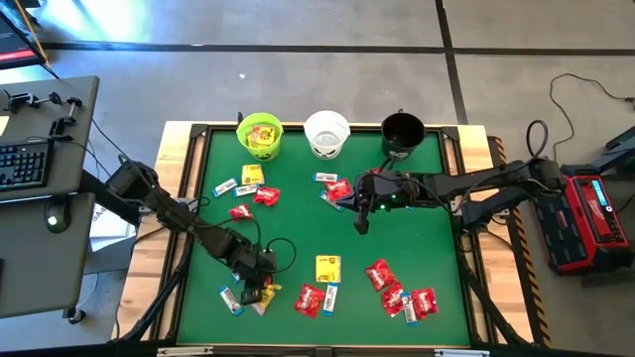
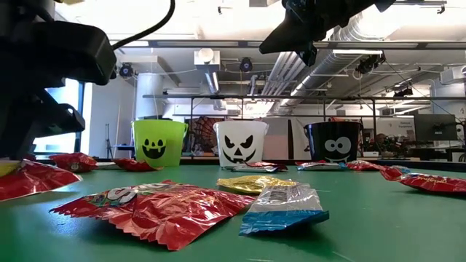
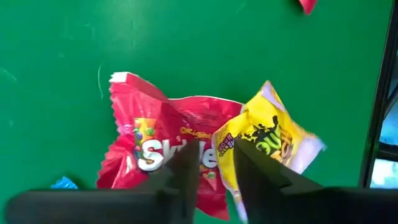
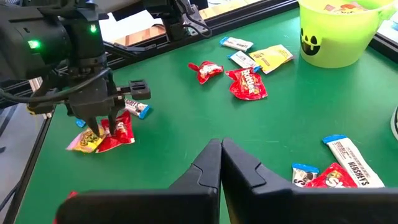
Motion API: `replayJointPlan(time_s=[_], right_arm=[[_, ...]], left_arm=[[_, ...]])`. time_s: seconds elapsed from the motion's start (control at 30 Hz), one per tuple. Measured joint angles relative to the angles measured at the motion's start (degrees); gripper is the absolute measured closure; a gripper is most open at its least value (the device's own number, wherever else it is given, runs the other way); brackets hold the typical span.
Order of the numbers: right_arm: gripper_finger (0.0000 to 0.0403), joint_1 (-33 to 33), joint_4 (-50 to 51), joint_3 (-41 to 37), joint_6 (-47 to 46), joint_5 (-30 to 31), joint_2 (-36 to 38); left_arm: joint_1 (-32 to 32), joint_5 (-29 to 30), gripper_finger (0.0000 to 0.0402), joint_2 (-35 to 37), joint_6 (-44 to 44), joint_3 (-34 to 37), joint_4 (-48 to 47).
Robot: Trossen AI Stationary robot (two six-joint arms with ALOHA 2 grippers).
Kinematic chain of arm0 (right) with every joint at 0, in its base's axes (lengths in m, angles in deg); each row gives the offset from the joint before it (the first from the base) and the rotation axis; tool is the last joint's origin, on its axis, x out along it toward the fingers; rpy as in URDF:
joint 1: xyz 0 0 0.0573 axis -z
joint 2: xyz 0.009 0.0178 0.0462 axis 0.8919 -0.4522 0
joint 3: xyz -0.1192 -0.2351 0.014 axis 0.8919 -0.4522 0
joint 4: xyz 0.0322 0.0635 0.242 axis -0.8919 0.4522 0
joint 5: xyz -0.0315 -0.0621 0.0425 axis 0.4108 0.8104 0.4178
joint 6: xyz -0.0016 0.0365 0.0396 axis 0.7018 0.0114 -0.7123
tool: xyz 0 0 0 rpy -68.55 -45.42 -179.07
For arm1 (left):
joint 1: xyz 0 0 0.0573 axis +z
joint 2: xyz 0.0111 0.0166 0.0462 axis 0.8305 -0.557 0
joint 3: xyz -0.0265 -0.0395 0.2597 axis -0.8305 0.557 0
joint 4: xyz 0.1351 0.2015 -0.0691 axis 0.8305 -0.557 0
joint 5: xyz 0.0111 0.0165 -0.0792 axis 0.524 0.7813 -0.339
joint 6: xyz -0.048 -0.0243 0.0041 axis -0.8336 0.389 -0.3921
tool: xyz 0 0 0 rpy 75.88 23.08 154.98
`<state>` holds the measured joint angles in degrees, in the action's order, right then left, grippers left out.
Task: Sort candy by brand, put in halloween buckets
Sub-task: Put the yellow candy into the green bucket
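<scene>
My left gripper (image 3: 214, 171) stands low over the table's near left, fingers a narrow gap apart, on a red packet (image 3: 158, 140) and a yellow packet (image 3: 273, 134) that overlap there. My right gripper (image 4: 221, 158) is shut on nothing and hangs above the table's middle, near the far side. The green bucket (image 1: 261, 135), the white bucket (image 1: 326, 134) and the black bucket (image 1: 402, 134) stand in a row along the far edge. Yellow candy lies in the green one. My left gripper comes steeply from above onto the two overlapping packets. One finger (image 3: 186, 171) is over the red packet's edge, the other (image 3: 252, 174) over the yellow packet's end (image 3: 225, 149), which lies in the gap. Both packets lie on the table. Whether the fingers pinch either I cannot tell.
Loose candy is scattered over the green mat: a blue-and-white bar (image 1: 231, 299) by the left gripper, a yellow packet (image 1: 327, 268), red packets (image 1: 309, 299) (image 1: 380, 273) (image 1: 417, 302) near the front, more (image 1: 253, 183) (image 1: 337, 188) before the buckets. Black rails (image 1: 182, 198) frame the mat.
</scene>
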<state>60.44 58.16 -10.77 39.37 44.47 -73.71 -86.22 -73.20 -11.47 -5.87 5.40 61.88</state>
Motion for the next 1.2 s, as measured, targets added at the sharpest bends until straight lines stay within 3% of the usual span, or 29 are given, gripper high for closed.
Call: replayJointPlan(time_s=[0.17, 0.4, 0.7, 0.9, 1.2], right_arm=[[0.0403, 0.0, 0.5, 0.0, -0.6, 0.0, 0.0], [0.0403, 0.0, 0.8, 0.0, -0.6, 0.0, 0.0], [0.0403, 0.0, 0.8, 0.0, -0.6, 0.0, 0.0], [0.0403, 0.0, 0.8, 0.0, -0.5, 0.0, 0.0], [0.0403, 0.0, 0.8, 0.0, -0.7, 0.0, 0.0]], left_arm=[[0.1, 0.1, 0.0393, 0.0, 1.8, 0.0, 0.0], [0.4, 0.0, 0.0401, 2.0, 3.0, -2.2, -4.9], [5.5, -0.7, 0.0401, 11.9, 2.6, -5.5, -10.8], [16.1, 4.8, 0.0401, 20.6, -1.6, -6.0, -14.5], [38.4, 7.7, 0.0401, 28.5, -1.1, -6.0, -14.7]])
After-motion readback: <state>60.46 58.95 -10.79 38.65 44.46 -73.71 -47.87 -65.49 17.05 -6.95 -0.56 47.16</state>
